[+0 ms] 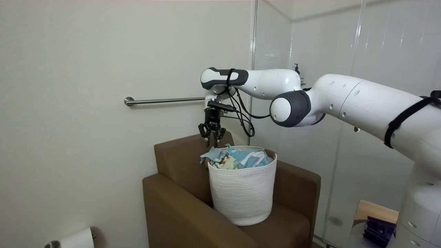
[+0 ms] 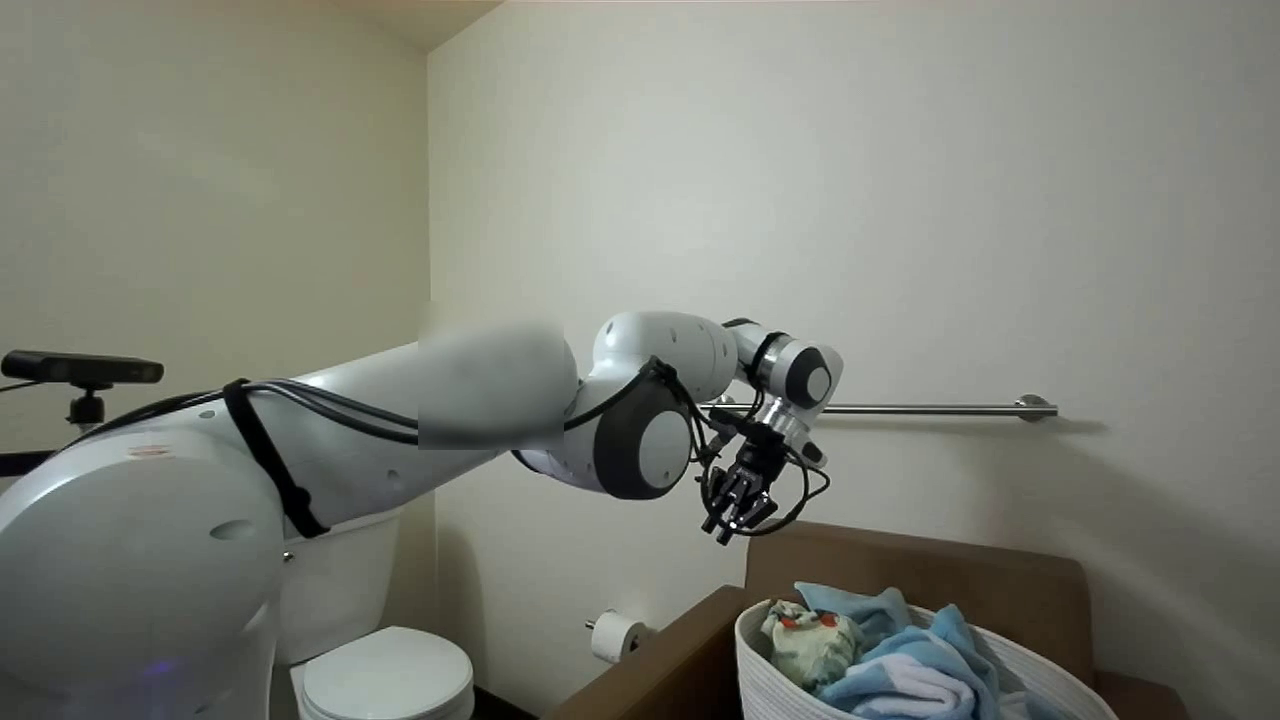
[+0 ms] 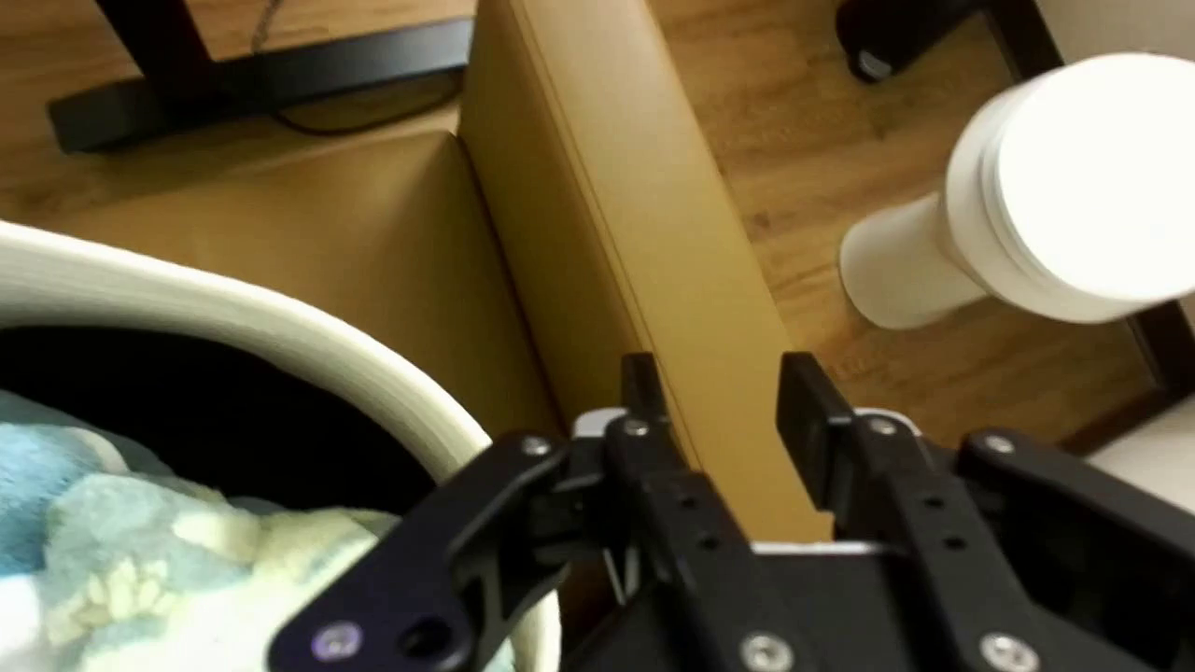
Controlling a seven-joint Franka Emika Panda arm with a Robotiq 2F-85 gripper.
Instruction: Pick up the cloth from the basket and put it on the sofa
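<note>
The tool [image 3: 721,390] is spread apart, with nothing between its fingers [image 3: 644,392]. It hangs up over the arm of the brown sofa [image 1: 182,199], off to the side of the white basket [image 1: 243,196]. The basket stands on the sofa's seat, the surface [image 3: 317,233] here, back from its front edge.

The cloth [image 2: 815,650] is in the basket, on top. It is cream with pale green patches, and it lies all bunched up by the edge nearest that arm. A blue and white cloth [image 2: 915,680] lies right beside it; I can't tell if they are tangled lower down.

The cloth looks soft, fuzzy and floppy. I think it is light, and it shouldn't break. It will likely droop when it goes up, so a tail of it may drag on the basket's edge.

The best place to take hold seems to be the puffy fold in the middle of the cream part, pinched deep, so it doesn't slip out. Keep away from the basket's edge and the blue one, or they may come along too.
</note>
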